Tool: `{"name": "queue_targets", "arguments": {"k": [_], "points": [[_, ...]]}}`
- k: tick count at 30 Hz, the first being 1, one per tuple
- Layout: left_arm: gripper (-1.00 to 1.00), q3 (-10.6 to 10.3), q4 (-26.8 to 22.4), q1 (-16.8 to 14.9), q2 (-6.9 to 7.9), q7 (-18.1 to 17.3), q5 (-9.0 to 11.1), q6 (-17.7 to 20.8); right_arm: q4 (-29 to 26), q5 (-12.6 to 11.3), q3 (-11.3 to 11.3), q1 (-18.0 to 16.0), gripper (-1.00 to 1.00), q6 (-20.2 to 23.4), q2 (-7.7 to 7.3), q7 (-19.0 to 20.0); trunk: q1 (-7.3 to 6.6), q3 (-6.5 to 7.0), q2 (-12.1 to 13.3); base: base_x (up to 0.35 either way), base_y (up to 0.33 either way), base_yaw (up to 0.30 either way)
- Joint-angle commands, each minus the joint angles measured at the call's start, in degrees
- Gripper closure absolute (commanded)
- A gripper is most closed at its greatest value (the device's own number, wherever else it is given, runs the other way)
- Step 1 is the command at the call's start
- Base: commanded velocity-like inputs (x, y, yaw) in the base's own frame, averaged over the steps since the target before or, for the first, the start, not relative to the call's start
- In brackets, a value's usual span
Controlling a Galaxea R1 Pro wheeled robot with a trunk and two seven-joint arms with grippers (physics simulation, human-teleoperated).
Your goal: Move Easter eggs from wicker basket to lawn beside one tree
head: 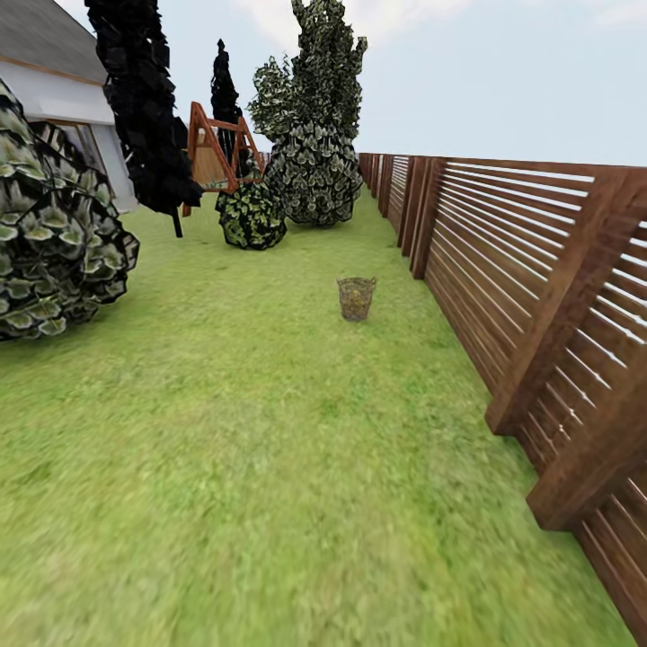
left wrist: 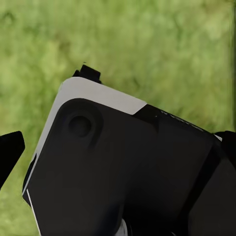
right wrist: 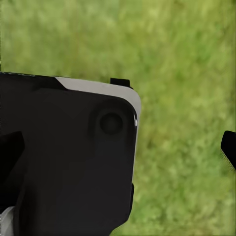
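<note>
The basket (head: 356,298) stands centre frame on the lawn (head: 252,467), near the fence (head: 539,296) at right — drive wide and your base may clip the slats. Neither arm's fingers are clenched.

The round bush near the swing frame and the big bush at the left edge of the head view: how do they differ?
The small round bush stands far up the lawn, beside the orange-brown swing frame, and shows whole. The large bush stands much nearer, in front of the white house, looks far bigger in the picture, and is cut off by the picture's edge. Both are trunkless mounds of dark and pale green leaves on the grass.
</note>
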Motion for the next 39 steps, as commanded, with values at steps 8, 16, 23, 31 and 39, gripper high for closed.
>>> {"name": "queue_targets", "arguments": {"k": [8,16,23,31,39], "points": [[-1.00,0.0,0.0,0.0,0.02,0.0,0.0,0.0,0.0,0.0,0.0,0.0,-1.00,0.0,-0.04,0.0,0.00,0.00,0.0,0.333,0.000,0.000],[-1.00,0.0,0.1,0.0,0.07,0.0,0.0,0.0,0.0,0.0,0.0,0.0,-1.00,0.0,0.10,0.0,0.00,0.00,0.0,0.333,0.000,0.000],[-1.00,0.1,0.1,0.0,0.13,0.0,0.0,0.0,-0.1,0.1,0.0,0.0,-1.00,-0.1,-0.02,0.0,0.00,0.00,0.0,0.333,0.000,0.000],[-1.00,0.1,0.1,0.0,0.16,0.0,0.0,0.0,0.0,0.0,0.0,0.0,-1.00,0.0,0.05,0.0,0.00,0.00,0.0,0.333,0.000,0.000],[-1.00,0.1,0.0,0.0,0.11,0.0,0.0,0.0,0.0,0.1,0.0,0.0,-1.00,0.0,-0.06,0.0,0.00,0.00,0.0,0.333,0.000,0.000]]}}
